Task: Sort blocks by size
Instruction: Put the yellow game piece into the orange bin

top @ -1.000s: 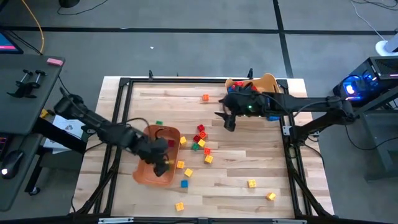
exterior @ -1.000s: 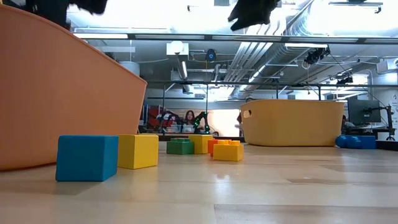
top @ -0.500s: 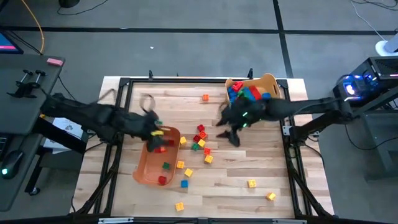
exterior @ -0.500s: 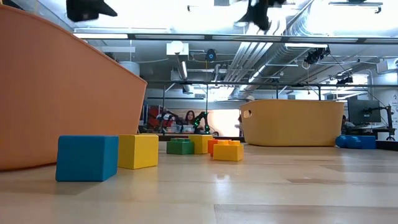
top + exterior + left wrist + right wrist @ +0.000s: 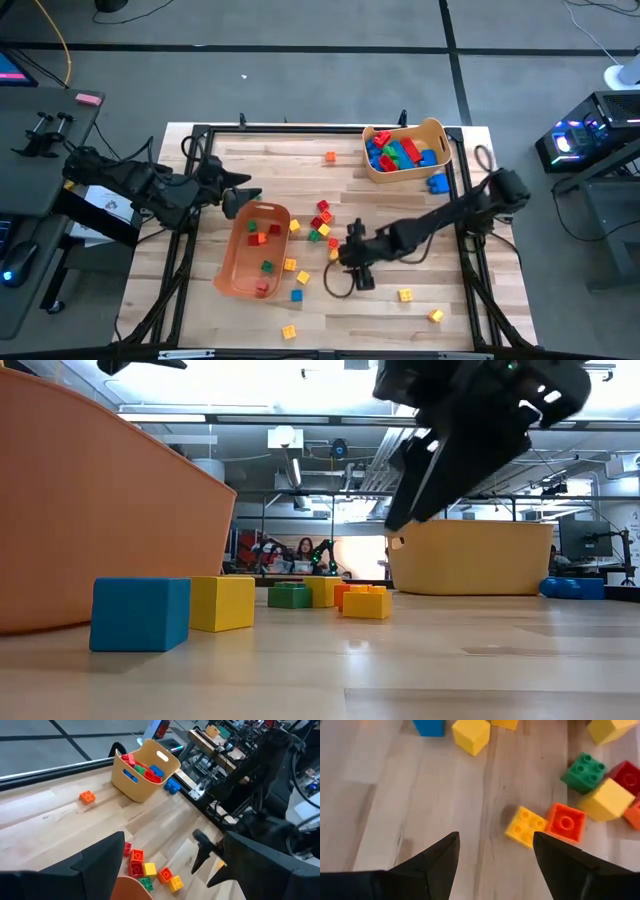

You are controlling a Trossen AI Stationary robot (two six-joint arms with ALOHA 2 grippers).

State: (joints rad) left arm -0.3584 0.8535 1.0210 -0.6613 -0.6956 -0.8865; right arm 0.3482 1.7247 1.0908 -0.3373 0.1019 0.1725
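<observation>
At nine o'clock on the table we see the left gripper [image 5: 243, 193], fingers spread wide and empty, poised well above the far rim of the orange bin [image 5: 232, 282]. That bin lies at about seven o'clock and holds a handful of small blocks [image 5: 263, 236], red, green and orange.

Just right of the bin, toward the table's centre, a loose cluster [image 5: 322, 224] of red, green, yellow and orange blocks is scattered; a blue cube [image 5: 296, 295] and a yellow cube [image 5: 289, 331] lie lower, near six o'clock. One orange block [image 5: 330, 157] sits alone at twelve.

The right gripper [image 5: 358, 282] is down over the wood just right of centre, jaws parted and holding nothing. In its wrist view the two fingers [image 5: 438, 855] frame bare boards, with a flat yellow block [image 5: 526, 826] touching an orange one [image 5: 565, 822] just ahead, and a green block [image 5: 582, 772] beyond.

At four to five o'clock two more yellow blocks [image 5: 405, 295] lie apart. At one o'clock the tan bin [image 5: 435, 135] holds larger red, blue and green blocks [image 5: 395, 152], and a blue block [image 5: 438, 184] rests on the table just beside it.
</observation>
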